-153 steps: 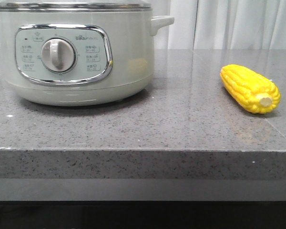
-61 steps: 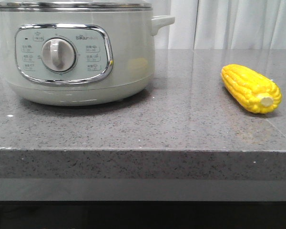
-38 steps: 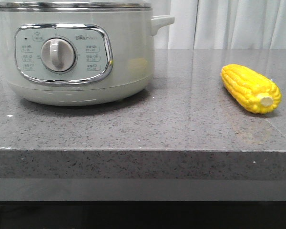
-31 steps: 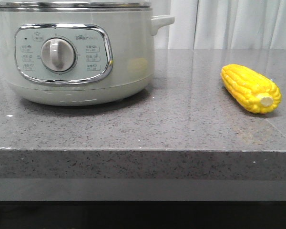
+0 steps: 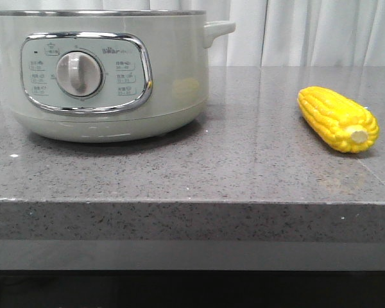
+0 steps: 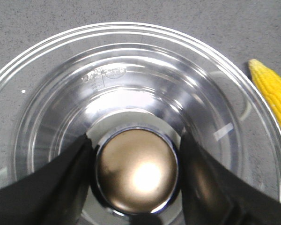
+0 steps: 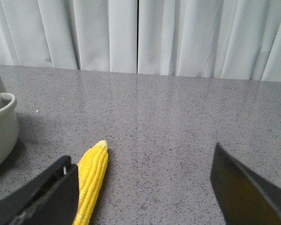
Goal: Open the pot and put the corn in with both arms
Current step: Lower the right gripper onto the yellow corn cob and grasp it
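Grey surface (image 5: 244,167) carries the pot (image 5: 109,77) at left and the corn (image 5: 337,119) well apart at right. Left pincer (image 6: 136,176) is clamped on the metal knob (image 6: 136,172) of the glass lid (image 6: 61,93). Right pincer (image 7: 143,187) stands wide, corn just beside its one finger. Against the earlier frame, the lid's steel rim has lifted off the pot's top edge.
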Tool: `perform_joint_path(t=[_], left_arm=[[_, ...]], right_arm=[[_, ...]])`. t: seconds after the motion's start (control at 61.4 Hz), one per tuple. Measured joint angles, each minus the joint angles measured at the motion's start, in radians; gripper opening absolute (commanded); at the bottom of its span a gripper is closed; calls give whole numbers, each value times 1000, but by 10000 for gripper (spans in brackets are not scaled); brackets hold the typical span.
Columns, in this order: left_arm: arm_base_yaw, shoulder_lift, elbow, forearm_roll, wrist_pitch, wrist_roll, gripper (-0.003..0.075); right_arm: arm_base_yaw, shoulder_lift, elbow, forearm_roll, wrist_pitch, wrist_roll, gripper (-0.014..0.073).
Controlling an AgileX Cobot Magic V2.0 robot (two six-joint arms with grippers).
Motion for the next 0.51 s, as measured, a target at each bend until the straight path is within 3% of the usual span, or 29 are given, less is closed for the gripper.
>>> perform_joint_path(t=[0.505], left_arm=[[0, -568, 615, -12, -92, 4, 251]], right_arm=[[0, 38, 0, 0, -2, 0, 593]])
